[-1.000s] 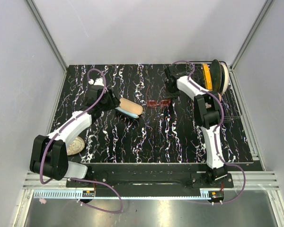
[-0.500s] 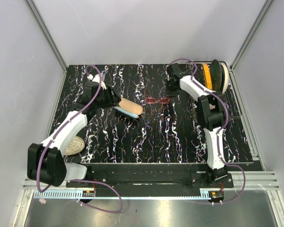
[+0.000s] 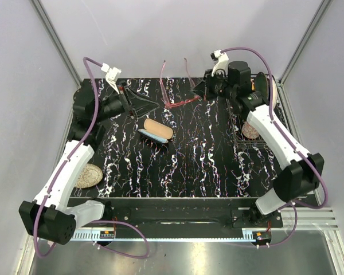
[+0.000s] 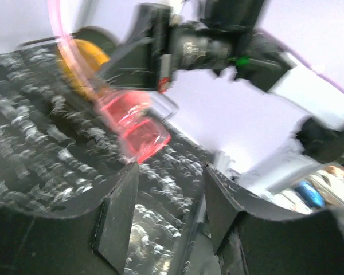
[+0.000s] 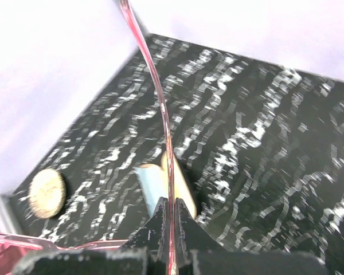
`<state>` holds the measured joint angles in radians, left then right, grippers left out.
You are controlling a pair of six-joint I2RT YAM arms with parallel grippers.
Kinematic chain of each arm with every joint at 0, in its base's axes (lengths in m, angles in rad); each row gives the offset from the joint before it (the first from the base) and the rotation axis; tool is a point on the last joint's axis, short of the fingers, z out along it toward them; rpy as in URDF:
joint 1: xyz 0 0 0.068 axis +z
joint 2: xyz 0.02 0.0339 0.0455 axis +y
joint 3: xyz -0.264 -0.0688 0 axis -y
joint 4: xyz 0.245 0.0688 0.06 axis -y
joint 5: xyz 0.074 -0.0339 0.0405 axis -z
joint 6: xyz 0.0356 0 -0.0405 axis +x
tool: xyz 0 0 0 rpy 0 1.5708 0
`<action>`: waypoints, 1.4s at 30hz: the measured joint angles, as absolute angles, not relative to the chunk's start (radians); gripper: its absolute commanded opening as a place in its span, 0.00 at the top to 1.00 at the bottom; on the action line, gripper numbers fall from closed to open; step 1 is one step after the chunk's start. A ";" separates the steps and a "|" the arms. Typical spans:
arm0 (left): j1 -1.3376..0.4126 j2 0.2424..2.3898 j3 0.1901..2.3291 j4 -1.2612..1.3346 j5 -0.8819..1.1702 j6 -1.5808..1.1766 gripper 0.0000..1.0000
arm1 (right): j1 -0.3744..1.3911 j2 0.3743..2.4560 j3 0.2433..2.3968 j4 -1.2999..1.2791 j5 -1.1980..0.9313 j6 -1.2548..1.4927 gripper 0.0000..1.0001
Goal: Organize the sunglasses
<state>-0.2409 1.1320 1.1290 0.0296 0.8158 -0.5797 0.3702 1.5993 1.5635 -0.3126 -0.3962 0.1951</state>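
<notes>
The sunglasses (image 3: 178, 102) have a thin red-pink frame, and their slim arms stick up. My right gripper (image 3: 198, 91) is shut on them and holds them in the air above the far middle of the table. In the right wrist view my right gripper (image 5: 172, 213) pinches one thin red arm (image 5: 163, 114). My left gripper (image 3: 149, 105) is open, raised, and points at the glasses from the left. In the left wrist view the blurred red lenses (image 4: 135, 127) hang just beyond my open left gripper (image 4: 169, 186), apart from it.
A tan and light blue oblong object (image 3: 156, 130) lies on the table below the glasses and also shows in the right wrist view (image 5: 158, 179). A round beige disc (image 3: 90, 175) lies at the left edge. A wire rack (image 3: 262, 137) with plates (image 3: 257, 93) stands at the back right.
My right gripper has lifted the sunglasses off the table into the air. My left arm has left the oblong object, risen and swung back and slightly right, with its gripper pointing toward the glasses.
</notes>
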 measured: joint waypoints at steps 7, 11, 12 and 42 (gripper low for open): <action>-0.243 1.114 1.105 0.576 1.087 -0.982 0.48 | 0.489 1.527 1.524 -0.200 -0.506 0.180 1.00; -0.245 1.094 1.104 0.730 1.150 -1.102 0.49 | 0.534 1.527 1.522 -0.181 -0.545 0.175 1.00; -0.245 1.092 1.104 0.752 1.159 -1.118 0.49 | 0.543 1.527 1.522 -0.173 -0.557 0.175 1.00; -0.294 1.088 1.185 0.319 1.079 -0.877 0.20 | 0.603 1.495 1.520 0.052 -0.577 0.212 1.00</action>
